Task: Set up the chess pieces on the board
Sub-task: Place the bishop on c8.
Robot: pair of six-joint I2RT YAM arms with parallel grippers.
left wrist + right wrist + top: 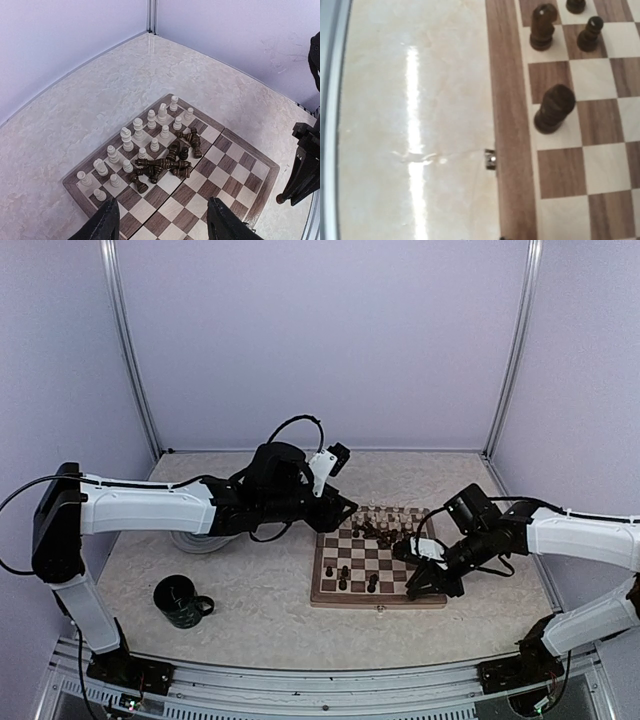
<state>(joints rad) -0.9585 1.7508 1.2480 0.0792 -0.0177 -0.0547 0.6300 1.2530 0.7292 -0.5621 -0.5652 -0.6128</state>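
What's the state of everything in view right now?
board: open flat on the table
cream pieces: upright, two rows at far end
dark pieces: mostly toppled in a heap, few upright at near edge
mug: upright
plate: mostly hidden under left arm
left gripper: open, empty
right gripper: shut

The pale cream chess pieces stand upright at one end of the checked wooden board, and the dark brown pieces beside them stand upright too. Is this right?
No: the dark brown pieces beside them lie toppled in a heap; the left wrist view shows it.
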